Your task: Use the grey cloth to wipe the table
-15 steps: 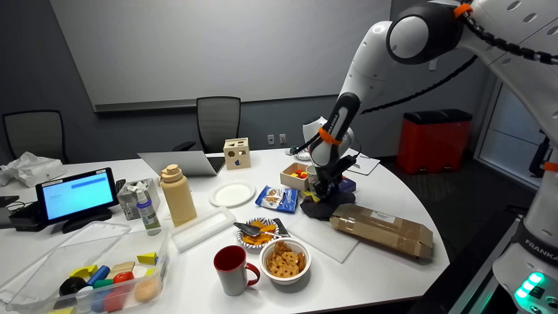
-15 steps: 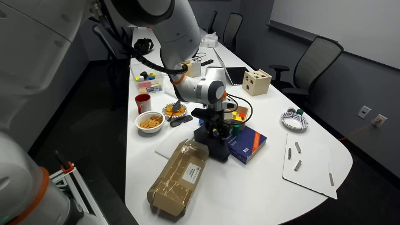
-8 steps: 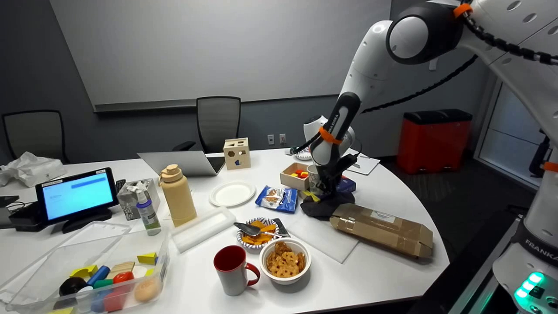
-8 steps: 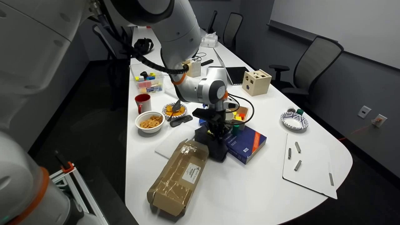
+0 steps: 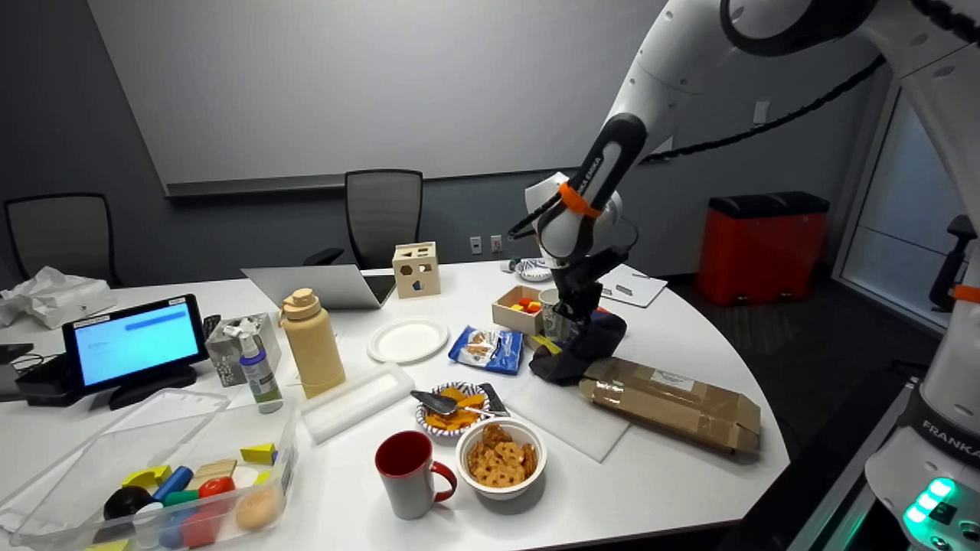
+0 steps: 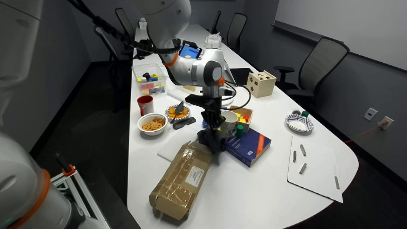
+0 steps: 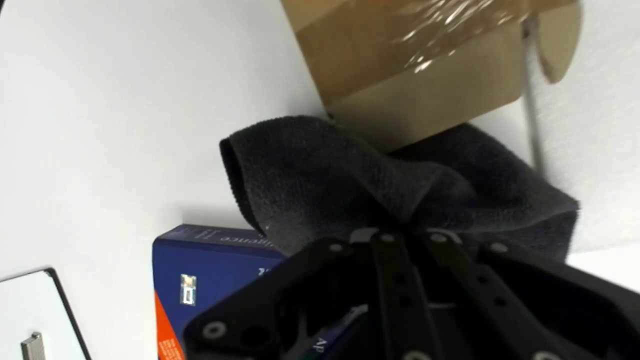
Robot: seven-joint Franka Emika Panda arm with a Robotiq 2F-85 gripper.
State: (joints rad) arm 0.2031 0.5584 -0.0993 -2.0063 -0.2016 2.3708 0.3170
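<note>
The grey cloth [image 7: 320,175], dark and bunched, is pinched between the fingertips of my gripper [image 7: 407,234], and its folds converge where they meet. In both exterior views the gripper [image 6: 214,127] points down over the cloth [image 5: 570,361], whose gathered part is raised. The cloth's lower part hangs close to the white table [image 6: 254,190] beside the cardboard box; whether it still touches the surface I cannot tell. Part of the cloth lies against the box end in the wrist view. The fingertips themselves are largely buried in fabric.
Close around the cloth are a cardboard box [image 6: 181,181], a blue book [image 6: 248,148], a patterned cup [image 6: 229,121], a wooden tray of blocks [image 5: 505,314] and a white board [image 5: 566,417]. A snack bag [image 5: 486,348] and food bowl [image 5: 501,459] stand farther off.
My gripper has come together on the cloth and moved upward, pulling its middle up. The cloth's spread has narrowed, uncovering more of the book and cup.
</note>
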